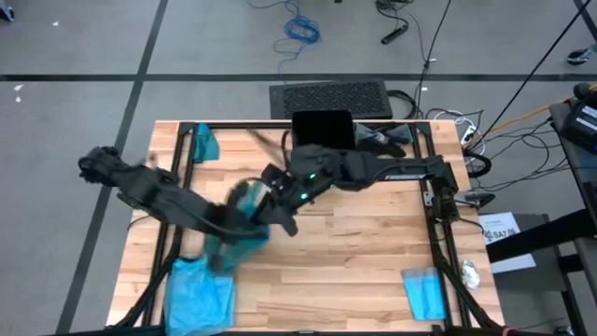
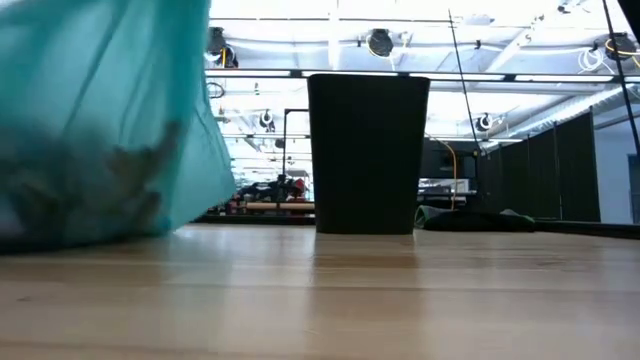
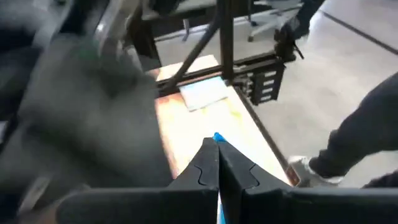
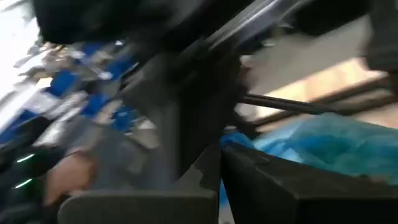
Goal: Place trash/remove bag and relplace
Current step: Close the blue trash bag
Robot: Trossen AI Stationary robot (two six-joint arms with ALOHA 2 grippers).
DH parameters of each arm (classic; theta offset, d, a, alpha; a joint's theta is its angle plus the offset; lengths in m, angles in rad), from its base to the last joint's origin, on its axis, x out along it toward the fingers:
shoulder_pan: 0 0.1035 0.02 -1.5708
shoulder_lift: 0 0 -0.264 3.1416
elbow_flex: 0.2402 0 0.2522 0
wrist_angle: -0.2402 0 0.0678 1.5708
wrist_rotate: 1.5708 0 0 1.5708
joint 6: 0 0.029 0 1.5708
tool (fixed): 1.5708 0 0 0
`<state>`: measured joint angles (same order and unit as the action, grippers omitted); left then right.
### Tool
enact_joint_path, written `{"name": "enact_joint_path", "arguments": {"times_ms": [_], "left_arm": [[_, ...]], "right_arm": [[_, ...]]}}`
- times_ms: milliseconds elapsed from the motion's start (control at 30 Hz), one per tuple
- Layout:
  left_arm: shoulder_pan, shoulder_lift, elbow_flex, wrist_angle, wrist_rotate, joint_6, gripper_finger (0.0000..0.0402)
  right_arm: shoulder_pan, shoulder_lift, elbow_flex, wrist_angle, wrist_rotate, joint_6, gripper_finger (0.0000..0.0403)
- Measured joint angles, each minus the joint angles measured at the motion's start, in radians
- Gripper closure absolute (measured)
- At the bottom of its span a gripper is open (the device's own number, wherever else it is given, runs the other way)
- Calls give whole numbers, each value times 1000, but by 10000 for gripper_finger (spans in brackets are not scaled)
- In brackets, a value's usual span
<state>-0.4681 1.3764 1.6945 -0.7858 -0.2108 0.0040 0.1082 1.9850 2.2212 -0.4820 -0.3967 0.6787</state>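
The bag (image 1: 238, 229), teal-green and holding dark crumpled trash (image 2: 90, 190), hangs left of centre over the wooden table (image 1: 354, 252) in the high view. The left gripper (image 3: 217, 163) has its fingers pressed together on a sliver of blue plastic. The right gripper (image 1: 280, 213) meets the bag's upper edge; it is shut. A black bin (image 2: 368, 152) stands at the table's upper middle edge.

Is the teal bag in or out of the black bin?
Out. The bag hangs over the table left of the upright bin, scraps showing through it; high view shows both grippers at it.
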Motion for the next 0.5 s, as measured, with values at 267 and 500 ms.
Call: {"name": "enact_joint_path", "arguments": {"times_ms": [267, 500], "left_arm": [[13, 14, -171, 247, 83, -79, 401], [24, 19, -282, 436, 124, -133, 401]], "right_arm": [[66, -178, -483, 332, 102, 108, 402], [98, -401, -1006, 906, 261, 235, 398]]}}
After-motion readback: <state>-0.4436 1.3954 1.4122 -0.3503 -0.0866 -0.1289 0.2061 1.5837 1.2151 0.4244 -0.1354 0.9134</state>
